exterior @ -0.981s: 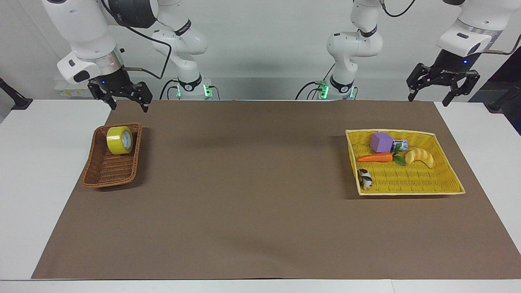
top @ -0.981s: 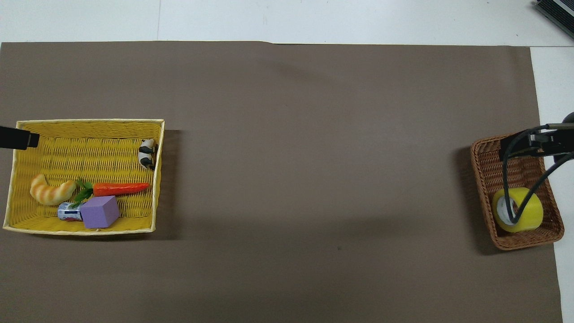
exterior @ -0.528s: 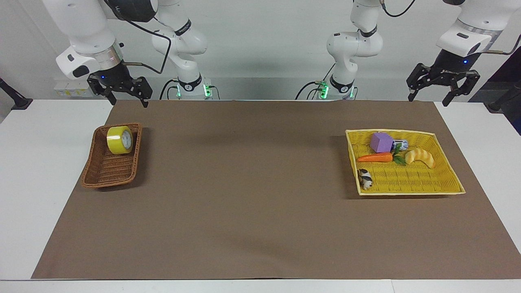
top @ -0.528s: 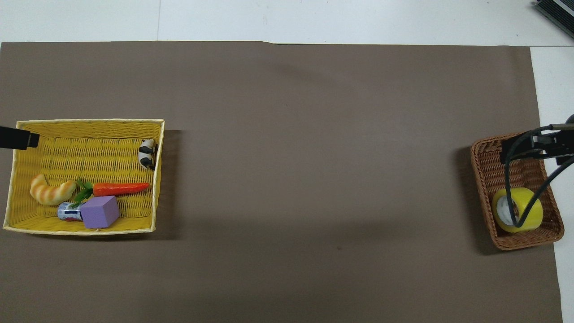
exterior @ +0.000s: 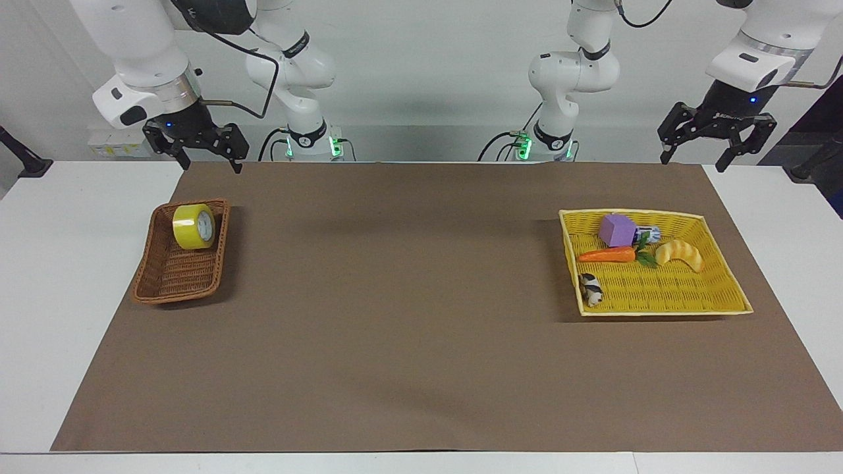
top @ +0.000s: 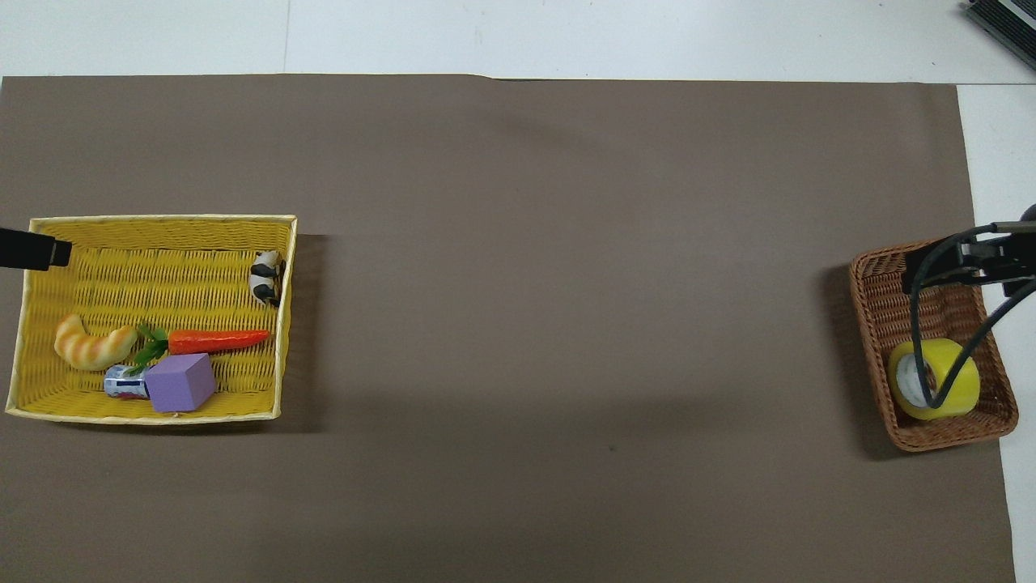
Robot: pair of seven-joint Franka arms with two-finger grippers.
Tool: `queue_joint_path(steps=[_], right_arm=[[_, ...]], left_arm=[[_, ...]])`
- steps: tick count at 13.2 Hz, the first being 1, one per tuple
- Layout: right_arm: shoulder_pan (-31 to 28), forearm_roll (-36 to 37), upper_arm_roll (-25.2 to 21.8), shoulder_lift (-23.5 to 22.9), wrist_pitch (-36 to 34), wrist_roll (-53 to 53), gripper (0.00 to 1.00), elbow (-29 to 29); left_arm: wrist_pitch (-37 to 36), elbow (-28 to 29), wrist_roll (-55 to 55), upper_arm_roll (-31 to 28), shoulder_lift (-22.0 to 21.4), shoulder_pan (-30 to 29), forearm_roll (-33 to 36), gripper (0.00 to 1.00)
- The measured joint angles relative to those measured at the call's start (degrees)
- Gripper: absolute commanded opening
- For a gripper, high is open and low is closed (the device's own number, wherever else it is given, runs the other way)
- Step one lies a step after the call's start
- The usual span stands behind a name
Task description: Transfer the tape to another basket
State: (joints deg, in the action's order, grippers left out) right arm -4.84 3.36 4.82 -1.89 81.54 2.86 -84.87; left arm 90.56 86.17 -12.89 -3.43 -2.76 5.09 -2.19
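Note:
The yellow tape [exterior: 193,226] with a white core stands on its edge in the narrow brown wicker basket [exterior: 172,280], at the basket's end nearest the robots. It also shows in the overhead view [top: 955,380], in the same basket [top: 878,324]. My right gripper [exterior: 208,164] hangs open and empty, high over that basket and well clear of the tape. My left gripper [exterior: 693,163] waits open and empty, up in the air at the left arm's end of the table.
A wide yellow basket [exterior: 658,309] at the left arm's end holds a purple block [exterior: 617,230], a carrot [exterior: 606,255], a croissant toy [exterior: 680,254], a small can and a black-and-white figure. A brown mat [exterior: 395,296] covers the table.
My right gripper has stayed almost where it was over the wicker basket. The tape, both baskets and the left arm have not moved.

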Motion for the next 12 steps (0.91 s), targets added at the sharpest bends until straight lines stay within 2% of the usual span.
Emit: queue_joint_path(steps=[12], right_arm=[[-0.09,-0.57,-0.11,-0.02,-0.2,0.0,1.0,0.39]], left_arm=[[-2.28,0.03,0.0,0.1,0.16,-0.06,0.03,1.0]])
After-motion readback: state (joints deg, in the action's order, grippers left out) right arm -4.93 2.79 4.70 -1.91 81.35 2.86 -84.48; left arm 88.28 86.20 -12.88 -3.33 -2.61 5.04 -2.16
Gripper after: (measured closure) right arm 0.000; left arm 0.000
